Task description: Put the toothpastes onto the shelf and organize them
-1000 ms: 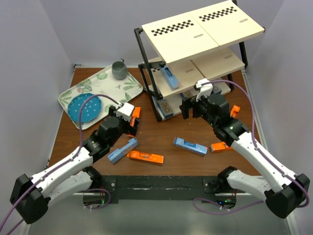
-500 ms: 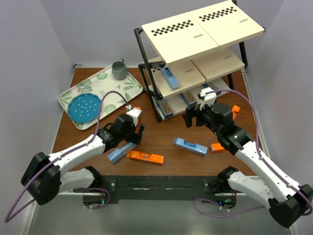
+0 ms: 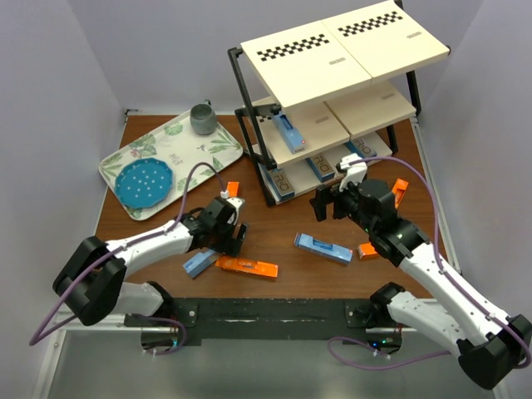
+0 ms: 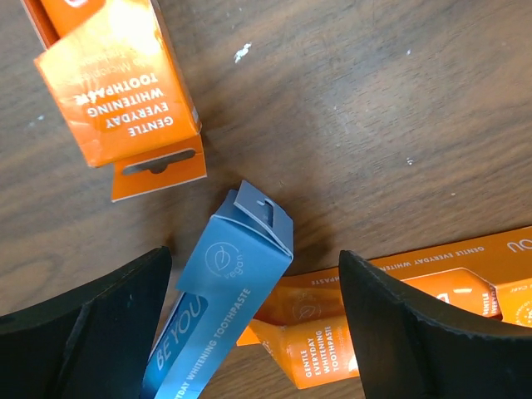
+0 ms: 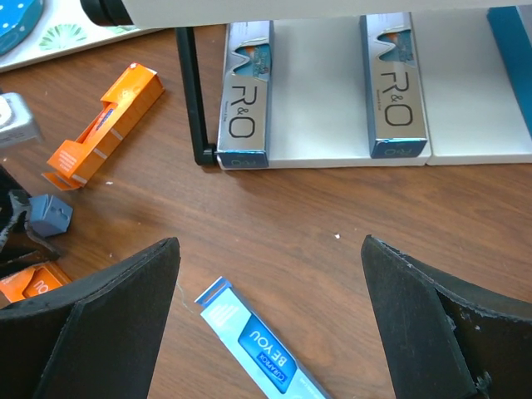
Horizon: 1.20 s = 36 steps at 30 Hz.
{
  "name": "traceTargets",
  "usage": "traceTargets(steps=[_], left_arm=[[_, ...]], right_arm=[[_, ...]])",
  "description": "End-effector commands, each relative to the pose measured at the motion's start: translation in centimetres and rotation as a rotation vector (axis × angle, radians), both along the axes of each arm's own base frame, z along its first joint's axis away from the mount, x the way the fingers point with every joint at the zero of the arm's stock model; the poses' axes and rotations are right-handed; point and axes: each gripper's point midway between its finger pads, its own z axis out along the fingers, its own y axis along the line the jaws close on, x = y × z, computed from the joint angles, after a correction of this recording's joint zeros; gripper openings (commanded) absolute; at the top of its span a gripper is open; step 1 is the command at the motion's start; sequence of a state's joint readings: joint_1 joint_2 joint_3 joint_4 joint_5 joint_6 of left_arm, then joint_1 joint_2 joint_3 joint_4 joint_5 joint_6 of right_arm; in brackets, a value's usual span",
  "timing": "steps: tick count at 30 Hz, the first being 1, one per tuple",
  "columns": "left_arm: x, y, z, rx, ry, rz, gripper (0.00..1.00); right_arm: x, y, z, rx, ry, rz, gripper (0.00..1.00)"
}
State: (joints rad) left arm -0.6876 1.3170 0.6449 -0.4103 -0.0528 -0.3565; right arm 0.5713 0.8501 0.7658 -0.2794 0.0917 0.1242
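Note:
Toothpastes lie loose on the brown table. My left gripper (image 3: pixel 234 241) is open and low over a blue carton (image 4: pixel 224 307), one finger on each side of its end. An orange carton (image 4: pixel 391 291) lies against that blue one, and another orange carton (image 4: pixel 125 83) lies beyond. My right gripper (image 3: pixel 328 202) hangs open above bare table in front of the shelf (image 3: pixel 332 58), with a blue carton (image 5: pixel 258 345) just below it. On the shelf's bottom board lie three silver cartons (image 5: pixel 245 91) (image 5: pixel 395 87). A blue carton (image 3: pixel 289 131) rests on the middle board.
A leaf-patterned tray (image 3: pixel 191 154) at the back left holds a blue dotted plate (image 3: pixel 143 184) and a grey cup (image 3: pixel 202 118). Two more orange cartons (image 3: pixel 376 249) (image 3: pixel 401 189) lie at the right, beside my right arm. Grey walls close in both sides.
My left gripper has swung toward the near edge and come down over the blue carton, its jaws narrowing a little. My right gripper has backed slightly away from the shelf.

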Motion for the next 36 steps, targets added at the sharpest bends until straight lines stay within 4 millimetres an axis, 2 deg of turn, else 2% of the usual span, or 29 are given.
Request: traceTargets(steps=[1,9,10,18,21,25,28,29,32,33,34,36], left_arm=[[0.9,-1.6,1.2,-0.055,0.004,0.028,0.86],[2.1,-0.4,0.8,0.028,-0.012,0.106,0.65],[2.1,-0.2,0.8,0.030,-0.012,0.136,0.59],[3.7,2.2,2.5,0.103,-0.099,0.322,0.34],[4.4,2.9,3.3,0.102,-0.129,0.399,0.24],[5.3,2.7,5.0,0.033,-0.158,0.509,0.13],[5.9,1.8,7.0,-0.056,-0.175,0.575,0.12],[6.1,1.5,7.7,-0.086,-0.181,0.592,0.12],[6.9,0.4,9.9,-0.197,-0.201,0.650,0.12],[7.2,0.1,10.6,-0.237,-0.203,0.682,0.13],[7.4,-0.2,11.3,-0.270,-0.209,0.697,0.13],[8.2,-0.9,12.8,-0.351,-0.218,0.753,0.14]], right_arm=[[0.4,0.8,0.6,0.036,-0.024,0.018,0.95],[0.5,1.0,0.5,0.032,-0.022,0.021,0.95],[0.6,1.0,0.4,0.030,-0.020,0.021,0.95],[0.8,1.6,0.2,0.032,-0.007,0.042,0.95],[0.9,2.6,0.1,0.043,0.005,0.081,0.95],[1.0,4.2,-0.1,0.083,0.026,0.139,0.95],[0.4,6.2,-0.4,0.149,0.045,0.193,0.95],[0.3,6.6,-1.1,0.156,0.065,0.195,0.95],[-1.0,9.5,-1.7,0.186,0.086,0.244,0.96],[-1.9,10.7,-2.7,0.178,0.116,0.260,0.96],[-2.0,12.0,-1.9,0.222,0.082,0.271,0.96],[-3.3,14.2,-2.8,0.234,0.088,0.276,0.96]])
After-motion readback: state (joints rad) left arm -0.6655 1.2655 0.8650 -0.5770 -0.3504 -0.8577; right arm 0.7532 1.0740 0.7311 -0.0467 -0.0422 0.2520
